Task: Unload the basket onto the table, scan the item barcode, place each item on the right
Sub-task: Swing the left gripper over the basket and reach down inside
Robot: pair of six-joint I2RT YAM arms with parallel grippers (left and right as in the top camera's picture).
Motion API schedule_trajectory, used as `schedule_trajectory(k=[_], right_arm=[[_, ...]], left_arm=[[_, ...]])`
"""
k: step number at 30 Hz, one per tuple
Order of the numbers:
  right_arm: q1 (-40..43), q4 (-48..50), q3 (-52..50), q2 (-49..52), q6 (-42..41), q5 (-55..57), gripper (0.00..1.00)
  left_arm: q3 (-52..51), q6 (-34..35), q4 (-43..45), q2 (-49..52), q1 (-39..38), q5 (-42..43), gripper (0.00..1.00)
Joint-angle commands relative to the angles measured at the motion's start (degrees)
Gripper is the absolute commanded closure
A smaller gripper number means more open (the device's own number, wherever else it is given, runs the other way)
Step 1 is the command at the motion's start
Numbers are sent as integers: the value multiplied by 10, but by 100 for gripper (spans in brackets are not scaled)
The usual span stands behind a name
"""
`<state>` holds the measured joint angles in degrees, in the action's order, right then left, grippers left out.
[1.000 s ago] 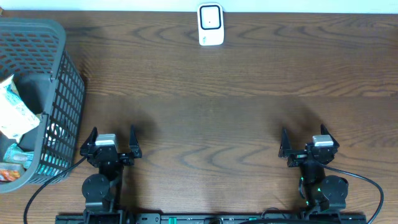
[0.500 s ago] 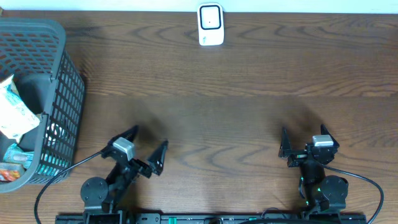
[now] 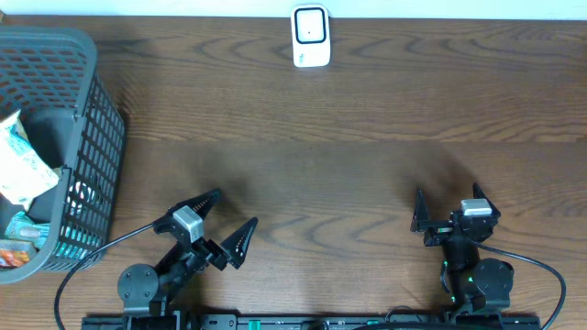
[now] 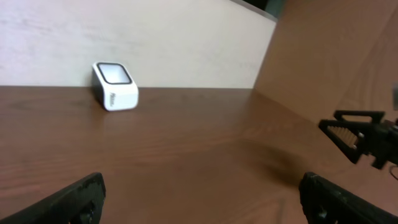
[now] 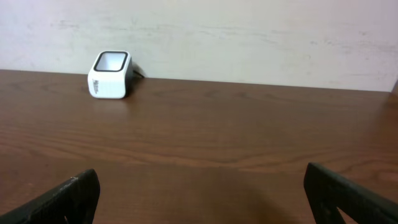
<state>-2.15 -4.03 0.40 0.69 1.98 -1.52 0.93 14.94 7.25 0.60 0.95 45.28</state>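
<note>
Left gripper [image 3: 234, 208] has its jaws spread wide and empty, pointing diagonally toward the table's middle. The right gripper [image 3: 448, 194] is also spread and empty, pointing straight ahead. The scanner [image 3: 311, 37], a small white block with a dark-framed window on its face, stands at the far edge of the table [image 3: 367, 119]. Packets [image 3: 20, 167], pale and crinkled, lie in the grey mesh basket [image 3: 103, 128] at far left.
</note>
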Motion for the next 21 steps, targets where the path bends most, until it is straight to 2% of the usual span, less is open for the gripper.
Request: schedule_trajectory(k=[1,6,11,17,19,21], right_arm=[[2,-3,-1,-3,4,3,1],[2,-3,-1,-3,4,3,1],[2,-3,-1,-3,4,3,1],[2,-3,-1,-3,4,3,1],[2,-3,-1,-3,4,3,1],[2,-3,-1,-3,4,3,1]], left_arm=[[-7,17,43,-4,0,-50,2],[-3,60,180,-4,0,-133,2],[42,57,188,6,0,-171,3],[156,56,137,98,0,-167,2],[224,53,87,147,0,-150,2],[325,50,-21,209,0,-140,2]])
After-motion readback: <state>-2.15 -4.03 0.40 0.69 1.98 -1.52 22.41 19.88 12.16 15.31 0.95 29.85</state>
